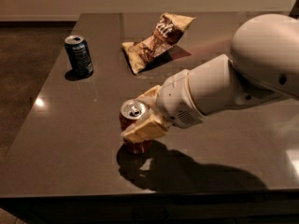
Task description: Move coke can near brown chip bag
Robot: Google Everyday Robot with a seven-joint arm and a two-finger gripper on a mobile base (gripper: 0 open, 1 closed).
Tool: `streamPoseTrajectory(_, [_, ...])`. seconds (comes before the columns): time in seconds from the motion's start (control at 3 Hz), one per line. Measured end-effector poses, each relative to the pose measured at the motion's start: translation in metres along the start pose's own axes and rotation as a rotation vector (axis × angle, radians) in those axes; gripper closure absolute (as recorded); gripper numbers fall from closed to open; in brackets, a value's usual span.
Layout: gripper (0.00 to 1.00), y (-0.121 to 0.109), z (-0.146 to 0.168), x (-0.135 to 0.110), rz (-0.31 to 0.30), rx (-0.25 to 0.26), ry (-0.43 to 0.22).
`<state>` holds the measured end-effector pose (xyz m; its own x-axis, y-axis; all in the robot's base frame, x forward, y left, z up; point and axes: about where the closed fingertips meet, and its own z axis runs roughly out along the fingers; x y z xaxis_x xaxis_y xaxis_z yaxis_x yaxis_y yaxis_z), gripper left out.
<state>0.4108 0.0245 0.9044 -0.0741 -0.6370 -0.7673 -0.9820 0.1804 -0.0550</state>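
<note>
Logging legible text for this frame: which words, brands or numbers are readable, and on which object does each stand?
brown chip bag: white lettering, too blurred to quote.
dark blue can: label markings too small to read.
coke can: no script readable; the gripper is closing around it near the front of the table, and its fingers cover the can's side.
No other text is visible.
</note>
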Motion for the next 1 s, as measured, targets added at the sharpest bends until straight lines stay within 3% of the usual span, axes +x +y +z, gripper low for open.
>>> streamPoseTrajectory(0.33, [0.86, -0.017, -0.008, -0.006, 0.023, 0.044, -0.014])
streamPoseTrajectory(0.67, [1.0, -0.039, -0.019, -0.018, 0.049, 0.099, -0.027])
streamPoseTrajectory(1.0, [1.0, -0.062, -0.027, -0.025, 0.093, 0.147, -0.024])
